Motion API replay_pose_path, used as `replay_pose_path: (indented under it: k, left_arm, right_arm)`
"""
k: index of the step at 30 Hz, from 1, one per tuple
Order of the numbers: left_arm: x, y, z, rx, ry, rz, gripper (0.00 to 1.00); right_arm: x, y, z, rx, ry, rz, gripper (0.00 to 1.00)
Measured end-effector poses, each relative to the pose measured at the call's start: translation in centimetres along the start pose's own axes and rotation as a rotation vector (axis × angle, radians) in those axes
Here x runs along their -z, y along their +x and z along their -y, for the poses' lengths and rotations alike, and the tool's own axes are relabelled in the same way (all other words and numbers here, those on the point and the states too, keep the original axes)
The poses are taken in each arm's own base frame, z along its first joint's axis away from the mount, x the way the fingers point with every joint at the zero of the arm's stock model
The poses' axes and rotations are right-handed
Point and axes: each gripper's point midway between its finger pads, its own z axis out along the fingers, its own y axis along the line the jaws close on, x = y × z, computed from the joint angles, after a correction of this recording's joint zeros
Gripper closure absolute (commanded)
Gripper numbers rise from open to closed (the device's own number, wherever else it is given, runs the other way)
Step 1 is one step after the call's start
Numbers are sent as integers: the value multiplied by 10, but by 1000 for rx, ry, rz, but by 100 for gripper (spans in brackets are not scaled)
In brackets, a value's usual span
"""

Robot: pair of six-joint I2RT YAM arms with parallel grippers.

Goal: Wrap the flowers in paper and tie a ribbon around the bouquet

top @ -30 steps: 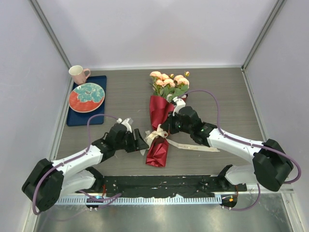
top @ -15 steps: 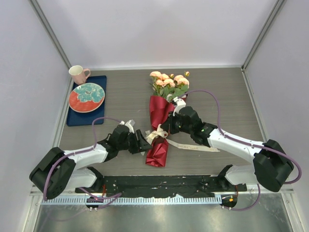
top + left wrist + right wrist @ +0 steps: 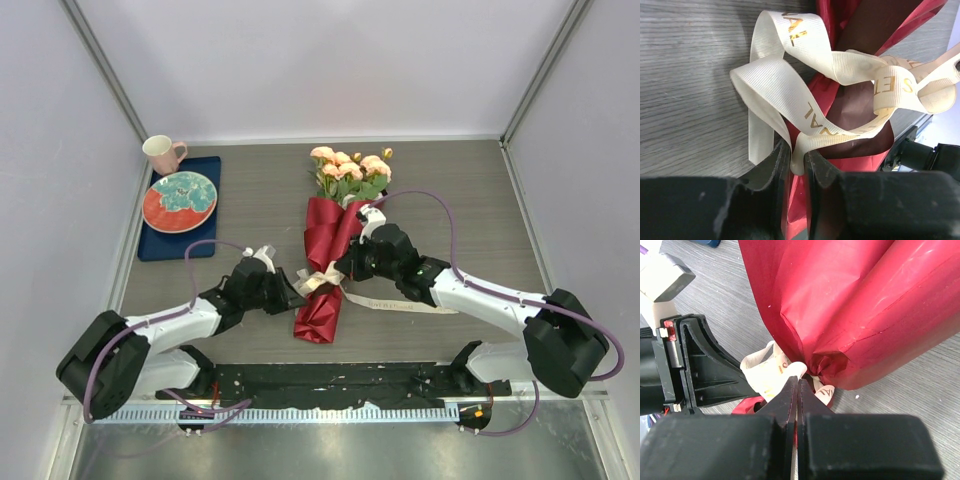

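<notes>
The bouquet lies in the middle of the table, its pink-peach flowers point(image 3: 350, 170) pointing away from me. The red paper point(image 3: 326, 250) forms a cone around the stems, which are hidden inside. The cream ribbon point(image 3: 318, 279) is looped around the cone's waist, and one tail point(image 3: 400, 303) trails right across the table. My left gripper point(image 3: 288, 292) sits at the cone's left side. In the left wrist view it point(image 3: 796, 152) is shut on a fold of the ribbon point(image 3: 790, 85). From the right, my right gripper point(image 3: 345, 268) is shut at the knot, with the ribbon point(image 3: 765, 372) at its tip point(image 3: 797, 382).
A dark blue tray point(image 3: 160, 245) at the back left holds a red and teal plate point(image 3: 180, 200). A pink mug point(image 3: 160, 153) stands behind the plate. Pale walls enclose the table on three sides. The right arm's cable point(image 3: 440, 215) arcs over the table.
My left gripper moved in to the ribbon loop and shut on it. The cone's lower end swung slightly left. The right gripper stayed shut at the knot.
</notes>
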Motion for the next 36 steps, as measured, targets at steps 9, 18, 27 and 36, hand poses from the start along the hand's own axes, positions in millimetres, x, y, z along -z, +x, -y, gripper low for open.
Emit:
replay_pose_path:
  k: [9,18,27,36]
  left_arm:
    - [10,-8,-7,-50,-74,26,53]
    - [9,-13,-6,-65,-90,36,65]
    - [13,-20,-6,-87,-105,69,100]
    - [31,-11,-14,-63,-173,24,100]
  right_arm:
    - [0,0,-1,-3,-4,-1,100]
    - [0,1,-2,-3,-10,-5,100]
    - [0,-2,0,-23,8,8,100]
    - [-2,2,36,-149,187,84,100]
